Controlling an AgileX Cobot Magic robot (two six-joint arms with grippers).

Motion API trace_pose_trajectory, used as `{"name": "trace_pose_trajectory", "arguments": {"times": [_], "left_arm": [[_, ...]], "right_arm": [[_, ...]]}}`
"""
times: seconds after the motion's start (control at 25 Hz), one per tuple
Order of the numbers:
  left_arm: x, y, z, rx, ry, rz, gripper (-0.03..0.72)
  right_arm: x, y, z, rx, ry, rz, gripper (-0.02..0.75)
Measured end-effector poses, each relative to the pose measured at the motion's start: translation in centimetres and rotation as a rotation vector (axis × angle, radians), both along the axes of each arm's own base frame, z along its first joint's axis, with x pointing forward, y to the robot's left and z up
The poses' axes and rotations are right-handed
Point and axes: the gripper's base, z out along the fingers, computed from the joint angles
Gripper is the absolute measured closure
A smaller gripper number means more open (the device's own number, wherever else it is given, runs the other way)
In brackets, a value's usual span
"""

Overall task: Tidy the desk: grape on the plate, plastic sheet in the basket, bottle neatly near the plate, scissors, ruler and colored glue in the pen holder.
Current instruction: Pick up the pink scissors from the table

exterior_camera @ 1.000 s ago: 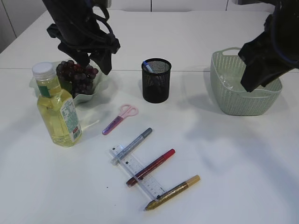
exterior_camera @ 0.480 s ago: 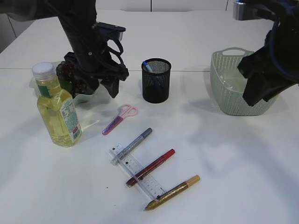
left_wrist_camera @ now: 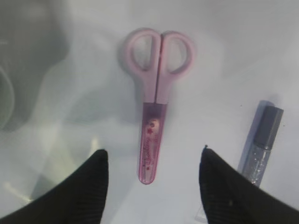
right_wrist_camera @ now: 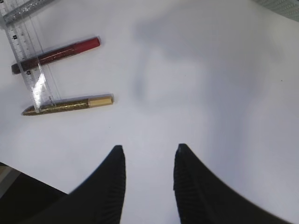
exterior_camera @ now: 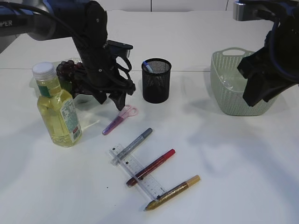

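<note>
White tabletop (exterior_camera: 233,177) is seen in all three views. Small pink-handled scissors with a translucent purple blade cover (left_wrist_camera: 154,126) are noted lying flat and closed on it, in front of the black mesh pen holder (exterior_camera: 156,80). The left gripper (exterior_camera: 110,99) is positioned directly above the scissors; in its wrist view both black fingers (left_wrist_camera: 79,189) are spread wide, one on each side of the blade cover, with nothing held. A silver glitter glue pen (exterior_camera: 132,145), a red glitter glue pen (exterior_camera: 150,167) and a gold glitter glue pen (exterior_camera: 172,192) are recorded lying across a clear plastic ruler (exterior_camera: 138,171). A bunch of dark red grapes (exterior_camera: 65,70) is observed on the pale green plate (exterior_camera: 86,98), partly hidden by the arm. A yellow-liquid bottle with a white cap (exterior_camera: 55,107) stands upright just beside the plate. The right gripper (right_wrist_camera: 148,179) is held above bare table near the pale green woven basket (exterior_camera: 243,84), fingers slightly parted and empty. Something clear is seen inside the basket; it cannot be identified.
</note>
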Motion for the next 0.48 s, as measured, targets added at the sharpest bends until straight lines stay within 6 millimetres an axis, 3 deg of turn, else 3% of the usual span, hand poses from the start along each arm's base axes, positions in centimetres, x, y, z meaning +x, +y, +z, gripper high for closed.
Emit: {"name": "trace_pose_trajectory", "arguments": {"times": [0.48], "left_arm": [[0.2, -0.8, -3.6, 0.023, 0.041, -0.017, 0.245]], "right_arm": [[0.0, 0.0, 0.0, 0.000, 0.000, -0.002, 0.445]]}}
